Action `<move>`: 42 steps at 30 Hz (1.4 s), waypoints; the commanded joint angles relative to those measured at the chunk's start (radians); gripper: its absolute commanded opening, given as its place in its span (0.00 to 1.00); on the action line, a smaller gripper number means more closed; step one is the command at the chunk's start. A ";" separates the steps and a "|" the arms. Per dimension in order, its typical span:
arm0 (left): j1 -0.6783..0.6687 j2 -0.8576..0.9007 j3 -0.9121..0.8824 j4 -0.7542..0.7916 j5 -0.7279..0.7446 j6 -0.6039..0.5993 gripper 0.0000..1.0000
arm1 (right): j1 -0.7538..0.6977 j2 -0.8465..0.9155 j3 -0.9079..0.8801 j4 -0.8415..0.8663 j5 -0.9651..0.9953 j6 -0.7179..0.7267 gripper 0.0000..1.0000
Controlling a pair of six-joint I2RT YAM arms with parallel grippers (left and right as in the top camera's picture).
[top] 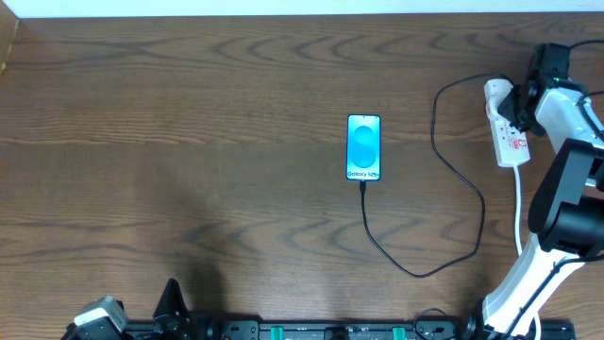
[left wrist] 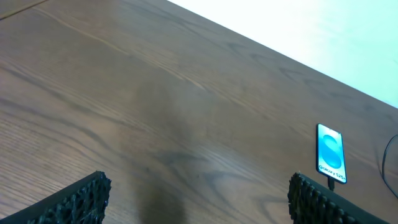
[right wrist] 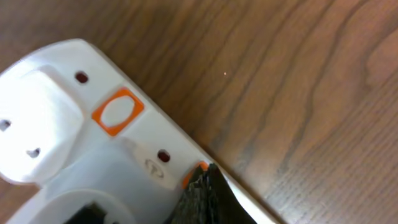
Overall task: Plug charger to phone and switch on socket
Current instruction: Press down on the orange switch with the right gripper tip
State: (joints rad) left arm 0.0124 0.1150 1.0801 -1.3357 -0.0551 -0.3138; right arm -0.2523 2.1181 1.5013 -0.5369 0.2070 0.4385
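Right gripper [right wrist: 202, 196] clenched, tip on socket [right wrist: 93, 149]; left gripper [left wrist: 196, 202] released, empty; charger [top: 364, 203] meets phone [top: 364, 146].

phone [top: 364, 146] mid-table, socket [top: 511, 140] far right

Overhead looks straight down; left wrist, low, shares the phone [top: 363, 146].

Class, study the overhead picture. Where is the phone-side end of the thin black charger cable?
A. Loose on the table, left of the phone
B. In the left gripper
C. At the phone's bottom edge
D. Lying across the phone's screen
C: the charger runs straight up to the bottom edge of the phone, while the left gripper stands open and empty, far off.
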 commanded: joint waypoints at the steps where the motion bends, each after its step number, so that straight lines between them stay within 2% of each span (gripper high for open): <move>1: 0.005 -0.009 -0.002 -0.001 -0.006 0.002 0.91 | 0.058 0.011 -0.055 0.016 -0.171 -0.010 0.01; 12: 0.005 -0.009 -0.002 -0.001 -0.006 0.003 0.91 | 0.101 0.011 -0.065 0.025 -0.239 -0.060 0.01; 31: 0.005 -0.009 -0.002 -0.001 -0.006 0.003 0.91 | 0.166 0.010 -0.065 0.041 -0.248 -0.082 0.01; 34: 0.005 -0.009 -0.002 -0.001 -0.006 0.002 0.91 | 0.166 0.010 -0.065 0.063 -0.342 -0.143 0.01; 42: 0.005 -0.009 -0.002 -0.001 -0.006 0.003 0.91 | 0.166 0.010 -0.065 0.063 -0.434 -0.152 0.01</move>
State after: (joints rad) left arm 0.0124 0.1150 1.0801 -1.3357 -0.0551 -0.3138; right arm -0.2115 2.1010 1.4555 -0.4934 0.2848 0.3351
